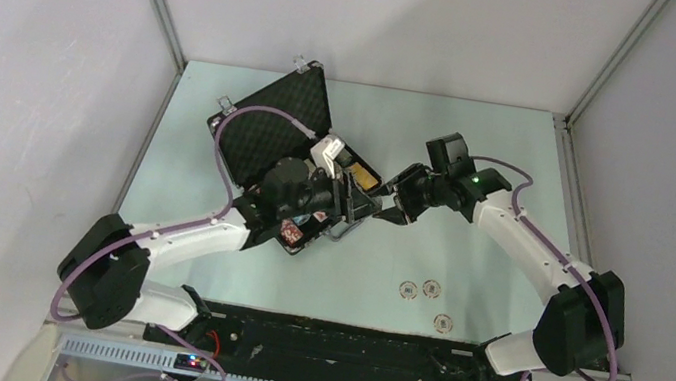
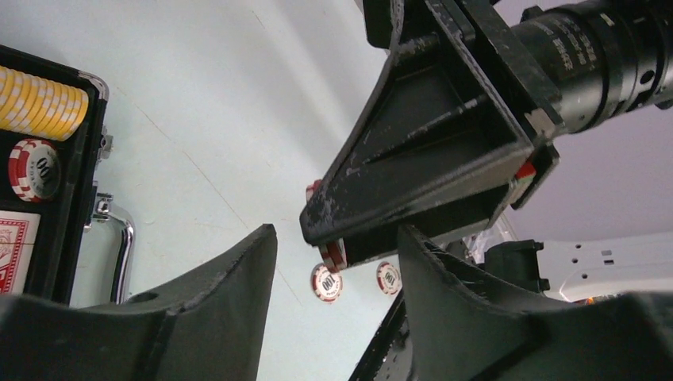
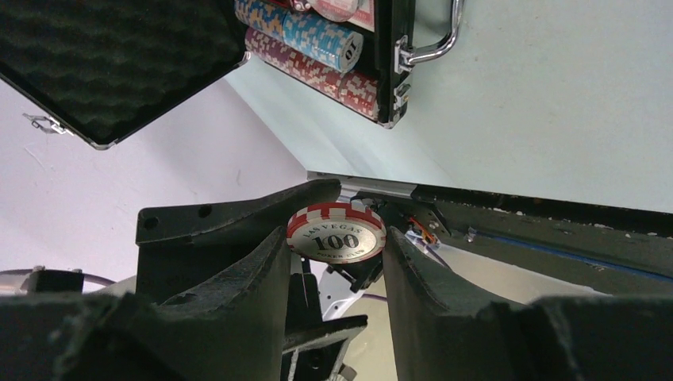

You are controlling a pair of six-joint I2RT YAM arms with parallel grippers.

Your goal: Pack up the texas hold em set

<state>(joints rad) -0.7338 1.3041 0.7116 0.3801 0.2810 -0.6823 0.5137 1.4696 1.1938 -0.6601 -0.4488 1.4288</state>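
Top view first: the black case [image 1: 292,234] sat open on the left half of the pale table [image 1: 503,144], with its foam-lined lid [image 1: 274,120] tipped back toward the far corner. The left gripper [image 1: 347,207] hung over the case's right edge. The right gripper [image 1: 390,206] was nose to nose with it, just off the case. Three loose chips [image 1: 432,287] lay on the table nearer the arm bases, well apart from the case.

Left wrist cam: the left fingers [image 2: 230,294] were spread wide with nothing in them. The right gripper's tip sat in the gap just beyond them, and the edge of a red-and-white chip [image 2: 332,255] poked out of it. Two of the loose chips showed on the table below. At the left edge you could see into the case: a row of yellow chips [image 2: 40,99], a single red chip marked 100 under it, the corner of a red card deck [image 2: 16,250], and the silver handle [image 2: 119,238] on the outside wall.

Right wrist cam: the right fingers [image 3: 413,294] were clamped on that red-and-white chip, which read "100" on its face. The open case was up top, with rows of blue and reddish chips packed on edge.
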